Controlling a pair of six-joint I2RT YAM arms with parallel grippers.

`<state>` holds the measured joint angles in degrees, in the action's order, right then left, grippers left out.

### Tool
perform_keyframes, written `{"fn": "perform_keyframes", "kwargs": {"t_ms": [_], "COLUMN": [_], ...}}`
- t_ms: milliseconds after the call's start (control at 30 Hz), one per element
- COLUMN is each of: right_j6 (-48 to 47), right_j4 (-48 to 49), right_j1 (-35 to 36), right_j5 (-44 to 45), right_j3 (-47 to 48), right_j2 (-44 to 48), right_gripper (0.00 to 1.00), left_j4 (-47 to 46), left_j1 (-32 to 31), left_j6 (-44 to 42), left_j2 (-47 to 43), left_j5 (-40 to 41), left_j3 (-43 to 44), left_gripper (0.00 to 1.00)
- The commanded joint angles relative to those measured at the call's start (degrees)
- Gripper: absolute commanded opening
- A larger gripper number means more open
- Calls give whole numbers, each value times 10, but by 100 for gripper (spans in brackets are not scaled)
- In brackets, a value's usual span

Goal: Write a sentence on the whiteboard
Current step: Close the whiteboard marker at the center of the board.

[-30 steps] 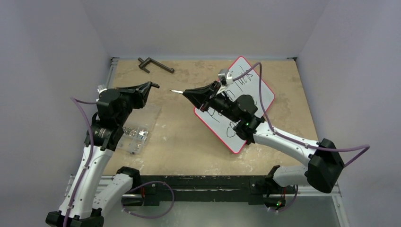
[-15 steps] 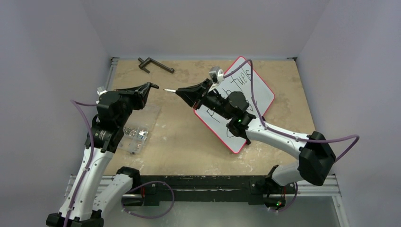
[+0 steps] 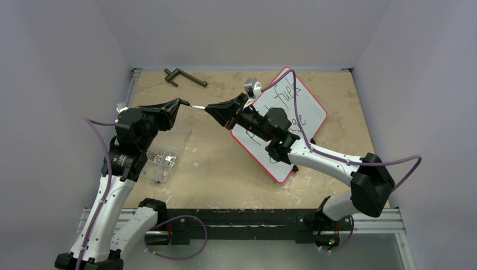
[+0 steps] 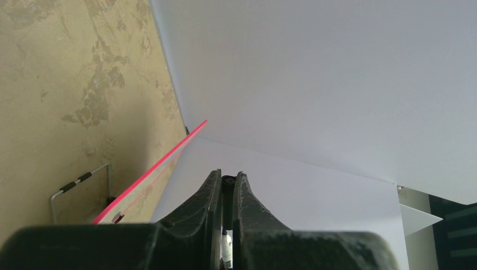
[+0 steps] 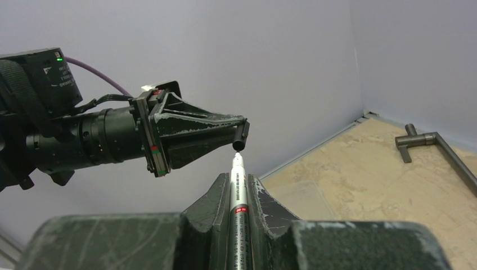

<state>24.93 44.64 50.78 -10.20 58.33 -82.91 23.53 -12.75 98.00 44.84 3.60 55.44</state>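
The whiteboard (image 3: 311,114), white with a red rim, sits at the table's right; its red edge shows in the left wrist view (image 4: 158,162). The sentence (image 3: 285,93) is black handwriting on it; "fuels" is readable and my right arm hides the rest. My right gripper (image 3: 211,109) (image 5: 237,181) is shut on a silver marker (image 5: 238,194), bare tip pointing left. My left gripper (image 3: 183,103) (image 4: 227,179) is shut on the marker's black cap (image 4: 227,185) (image 5: 240,144). The marker tip (image 3: 197,106) meets the cap's mouth, in the air above the table.
A dark metal crank handle (image 3: 185,77) (image 5: 432,142) lies at the back left. A clear plastic box of small parts (image 3: 163,153) sits under my left arm. A thin wire bracket (image 4: 79,181) stands by the board's edge. Grey walls close three sides.
My right arm has carried the marker further left toward the cap, uncovering more lettering. Its tip now reaches the cap in my left gripper. The left arm has stayed still.
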Motion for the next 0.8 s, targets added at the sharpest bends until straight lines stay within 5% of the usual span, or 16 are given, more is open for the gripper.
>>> {"fn": "perform_keyframes", "kwargs": {"t_ms": [0,767], "right_j6": [1,0], "right_j4": [23,11], "right_j1": [5,9], "right_j5": [11,18], "right_j3": [30,48], "right_j2": [-2,-23], "right_gripper": [0,0], "left_j4": [-23,-17], "left_j1": [4,4], "left_j6": [2,10], "left_j2": [-1,3], "left_j5": [-8,-24], "left_j3": [2,2], "left_gripper": [0,0]}}
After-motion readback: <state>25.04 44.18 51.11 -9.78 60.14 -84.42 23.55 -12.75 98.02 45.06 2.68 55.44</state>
